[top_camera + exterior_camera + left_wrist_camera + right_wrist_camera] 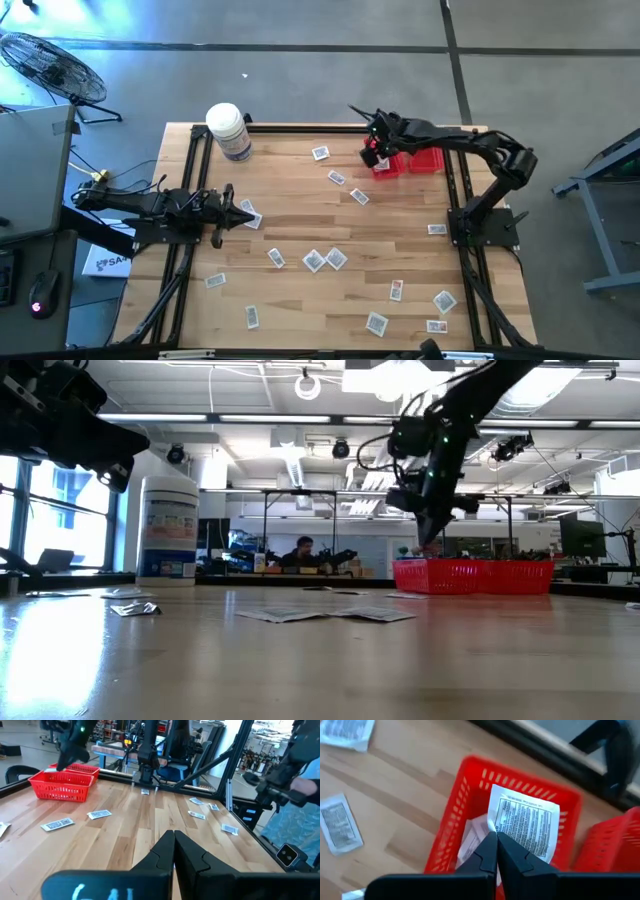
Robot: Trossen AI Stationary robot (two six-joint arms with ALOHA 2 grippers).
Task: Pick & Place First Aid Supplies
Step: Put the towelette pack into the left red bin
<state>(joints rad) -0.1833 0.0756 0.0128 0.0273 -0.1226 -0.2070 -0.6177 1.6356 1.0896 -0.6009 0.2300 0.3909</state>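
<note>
The right gripper (496,840) pinches a flat white printed packet (527,825) by its edge above a red mesh basket (455,820). The left gripper (174,842), jaws closed and empty, hovers over the pale wood-grain table (125,825).

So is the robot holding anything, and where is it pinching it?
Yes. The right gripper pinches a white packet by its edge, above the red basket. The left gripper is shut on nothing.
</note>
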